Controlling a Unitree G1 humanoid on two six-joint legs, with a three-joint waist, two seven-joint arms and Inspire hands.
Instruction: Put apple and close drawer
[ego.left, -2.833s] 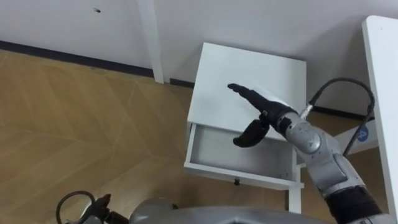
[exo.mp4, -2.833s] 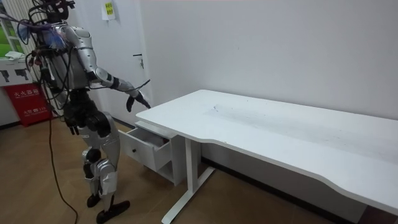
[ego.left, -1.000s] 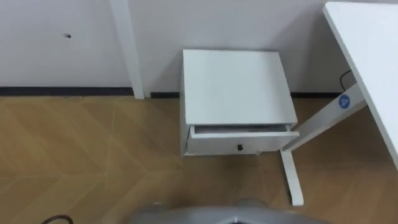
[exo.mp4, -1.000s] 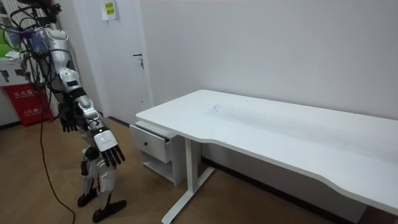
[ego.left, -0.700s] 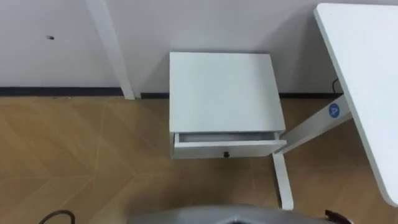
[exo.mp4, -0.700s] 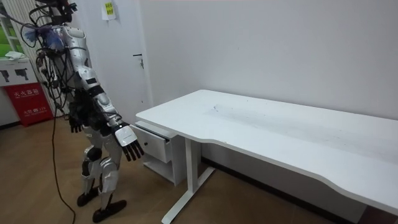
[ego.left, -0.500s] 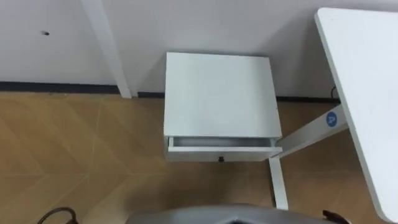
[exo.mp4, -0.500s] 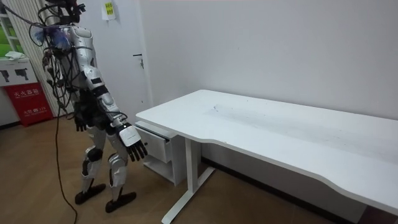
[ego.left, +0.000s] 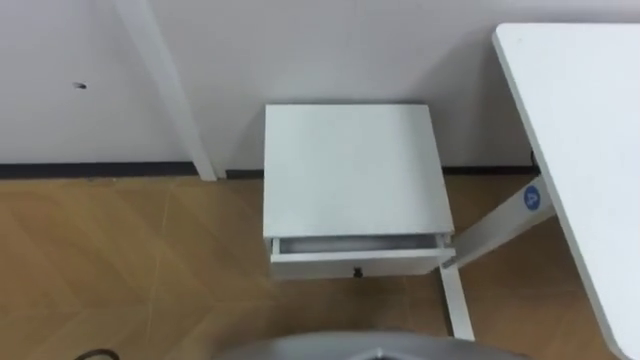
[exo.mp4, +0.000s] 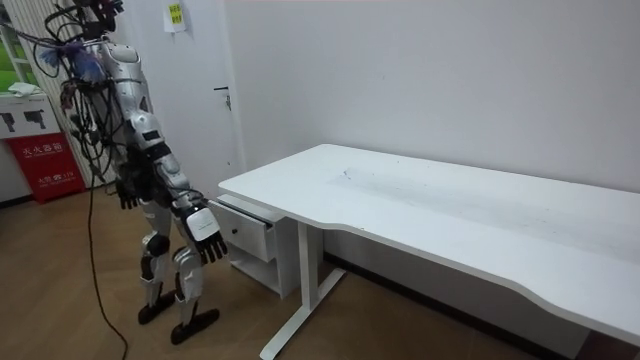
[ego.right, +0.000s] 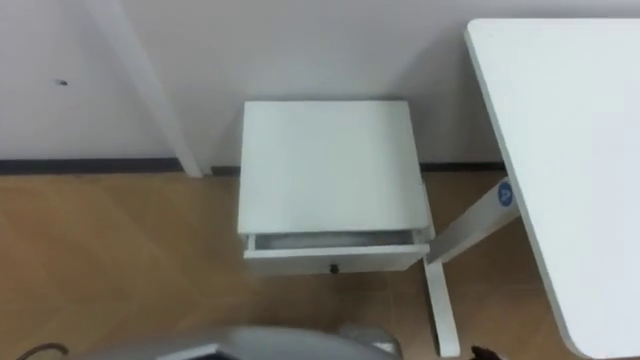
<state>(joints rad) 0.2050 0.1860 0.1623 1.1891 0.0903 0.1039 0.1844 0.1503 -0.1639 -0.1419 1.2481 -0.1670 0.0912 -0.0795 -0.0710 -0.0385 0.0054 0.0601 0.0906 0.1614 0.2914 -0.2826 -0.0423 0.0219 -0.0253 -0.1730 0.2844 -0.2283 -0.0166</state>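
Left eye view: nearest, herringbone wood floor (ego.left: 130, 260), then the drawer (ego.left: 320, 264) of a small white cabinet (ego.left: 348, 165), ajar by a narrow strip, front panel facing the robot, one small dark knob (ego.left: 357, 272) at its centre. The strip of interior open to view is grey; whether the apple lies farther back under the cabinet top, cannot tell. Just right of the cabinet, the slanted desk leg (ego.left: 457, 310); white desk (ego.left: 580, 130) runs up the right edge. Beyond: dark baseboard (ego.left: 90, 170), white door frame (ego.left: 165, 90), plain wall. Room view: robot stands facing the drawer front; right hand (exo.mp4: 205, 235) hangs low, near the panel but apart from it, fingers spread, holding nothing; left hand (exo.mp4: 127, 196) at its hip on the room view's left, state cannot tell. Handling, judged: drawer light and smooth on runners, should slide with little force; knob too small to be worth pinching. Flat push on the panel, centred by the knob, keeps it from racking. A round, smooth apple inside may roll, so push gently
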